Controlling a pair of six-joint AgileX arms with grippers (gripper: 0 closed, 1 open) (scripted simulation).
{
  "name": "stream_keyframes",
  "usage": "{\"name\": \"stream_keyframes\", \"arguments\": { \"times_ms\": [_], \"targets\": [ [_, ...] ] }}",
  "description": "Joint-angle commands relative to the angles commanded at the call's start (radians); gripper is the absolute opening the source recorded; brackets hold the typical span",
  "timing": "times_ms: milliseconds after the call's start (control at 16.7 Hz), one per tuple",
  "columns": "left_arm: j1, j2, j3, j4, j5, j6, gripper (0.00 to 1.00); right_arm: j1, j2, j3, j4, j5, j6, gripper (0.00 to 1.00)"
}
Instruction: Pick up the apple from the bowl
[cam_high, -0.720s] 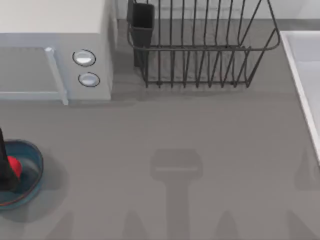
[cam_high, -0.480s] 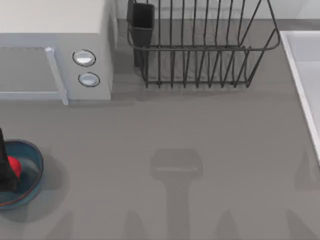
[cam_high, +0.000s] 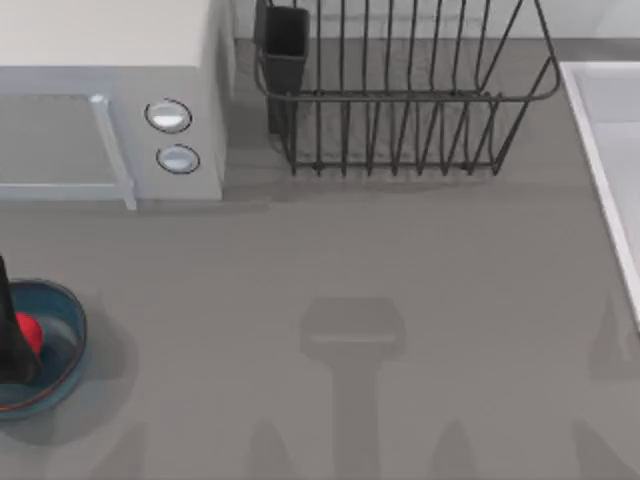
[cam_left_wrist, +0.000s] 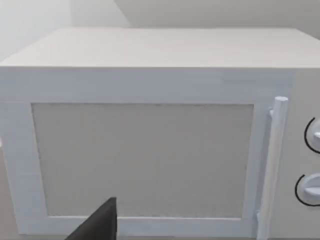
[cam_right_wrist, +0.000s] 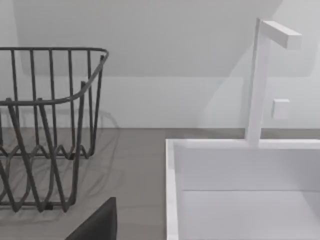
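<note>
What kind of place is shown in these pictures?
Most likely a simulated kitchen counter: a white microwave stands at the back left, a wire dish rack beside it, and a white sink with a faucet at the right. A blue bowl holds a red apple.

top: overhead, down | left wrist: close, facing microwave (cam_left_wrist: 150, 150) | right wrist: facing sink (cam_right_wrist: 240, 190), rack (cam_right_wrist: 45, 125)

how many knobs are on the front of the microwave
2. On the microwave, at the top view's upper left, the upper knob sits directly above the lower knob, both right of the door handle. None look hidden.
</note>
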Motion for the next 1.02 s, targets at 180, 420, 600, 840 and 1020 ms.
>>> {"name": "stream_keyframes", "arguments": {
  "times_ms": [180, 420, 600, 840, 1020],
  "targets": [
    [0.000, 0.000, 0.000, 0.000, 0.000, 0.000, 1.00, 0.000, 0.000, 0.000, 0.000, 0.000, 0.000, 1.00],
    [0.000, 0.000, 0.000, 0.000, 0.000, 0.000, 1.00, 0.000, 0.000, 0.000, 0.000, 0.000, 0.000, 1.00],
    [0.000, 0.000, 0.000, 0.000, 0.000, 0.000, 1.00, 0.000, 0.000, 0.000, 0.000, 0.000, 0.000, 1.00],
    [0.002, 0.034, 0.030, -0.030, 0.000, 0.002, 1.00, 0.000, 0.000, 0.000, 0.000, 0.000, 0.000, 1.00],
    [0.007, 0.162, 0.131, -0.134, 0.000, 0.009, 1.00, 0.000, 0.000, 0.000, 0.000, 0.000, 0.000, 1.00]
  ]
}}
